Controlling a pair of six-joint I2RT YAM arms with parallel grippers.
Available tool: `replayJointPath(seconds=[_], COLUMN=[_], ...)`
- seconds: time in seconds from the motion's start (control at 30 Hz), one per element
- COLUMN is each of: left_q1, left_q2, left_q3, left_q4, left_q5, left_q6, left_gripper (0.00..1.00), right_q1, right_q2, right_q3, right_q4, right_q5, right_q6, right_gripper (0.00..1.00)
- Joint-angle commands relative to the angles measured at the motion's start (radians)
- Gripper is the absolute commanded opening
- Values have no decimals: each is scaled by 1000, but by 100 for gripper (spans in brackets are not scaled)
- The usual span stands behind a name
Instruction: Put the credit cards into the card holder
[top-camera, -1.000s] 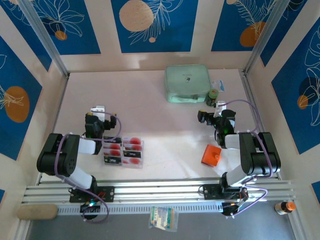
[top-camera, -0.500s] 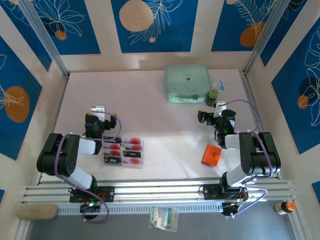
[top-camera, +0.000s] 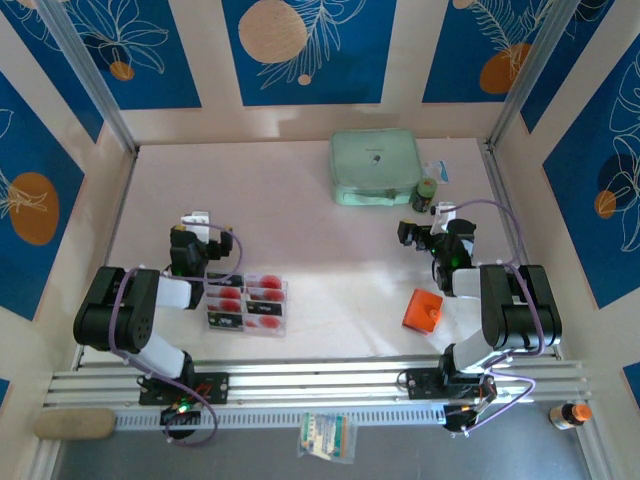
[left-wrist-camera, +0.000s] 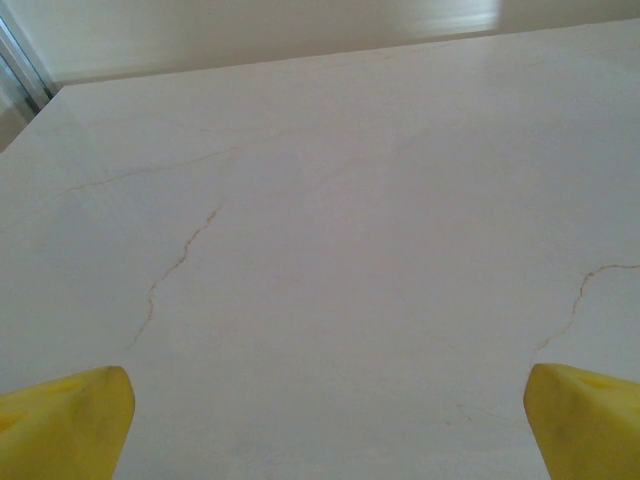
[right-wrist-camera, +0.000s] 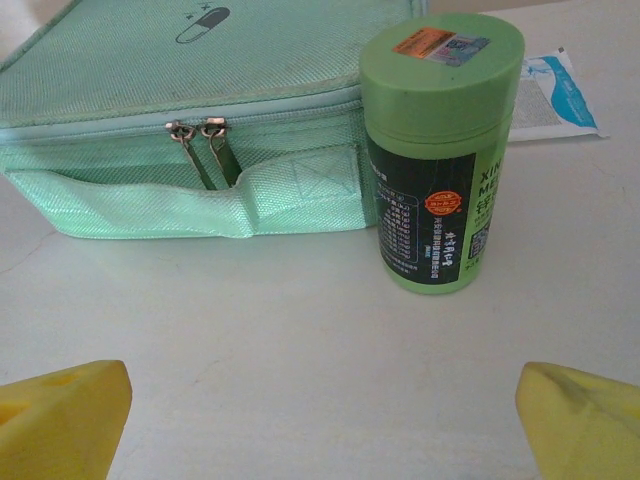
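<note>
Cards (top-camera: 248, 303), probably thin, stiff and slick, want pinching by an edge. Left claw (left-wrist-camera: 322, 422) and right claw (right-wrist-camera: 320, 420) gape, empty.

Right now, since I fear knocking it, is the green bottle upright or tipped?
Upright. The green bottle stands on its base, cap on top, beside the mint case.

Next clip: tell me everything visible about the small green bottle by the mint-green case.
The green bottle is squat, round, plastic-looking, with a flat light-green lid bearing an orange-and-blue sticker and a dark printed label round its body. It stands upright, lid on, on the white table, close against a corner of the mint-green zip case; contact is unclear. A white sachet lies behind it.
</note>
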Motion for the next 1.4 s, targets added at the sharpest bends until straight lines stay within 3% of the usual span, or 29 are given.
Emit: replayJointPath(seconds=[0.0, 0.3, 0.43, 0.57, 0.73, 0.83, 0.9, 0.97, 1.03, 1.2, 1.37], left_q1=[9, 11, 12, 12, 12, 12, 12, 12, 12, 12, 12], left_q2=[0, -1, -64, -134, -214, -272, -307, -346, -402, -568, -676], left_q3=[-1, -4, 29, 129, 273, 375, 447, 491, 502, 484, 494], left_q4=[17, 21, -86, -335, -587, -801, -964, -1094, -1196, -1435, -1705], left_q5=[-5, -9, -62, -158, -242, -238, -192, -124, -63, -16, 9], left_q6=[-10, -13, -30, -62, -119, -240, -338, -430, -518, -692, -747], left_gripper=[100, 100, 100, 100, 100, 100, 100, 100, 100, 100, 100], right_q1=[-4, -1, 14, 8, -44, -85, -61, 2, 129, 499, 825], right_q2=[-1, -4, -99, -227, -333, -367, -391, -408, -422, -430, -406], right_q3=[0, 0, 52, 158, 332, 360, 362, 370, 378, 348, 290], right_q4=[16, 18, -140, -406, -791, -835, -847, -893, -969, -1080, -1075], right_q5=[-25, -32, -14, 20, 88, -101, -206, -250, -234, -97, 36], right_q6=[0, -7, -22, 55, 418, 450, 428, 395, 353, 289, 296], right_gripper=[99, 99, 99, 99, 99, 99, 99, 99, 100, 96, 96])
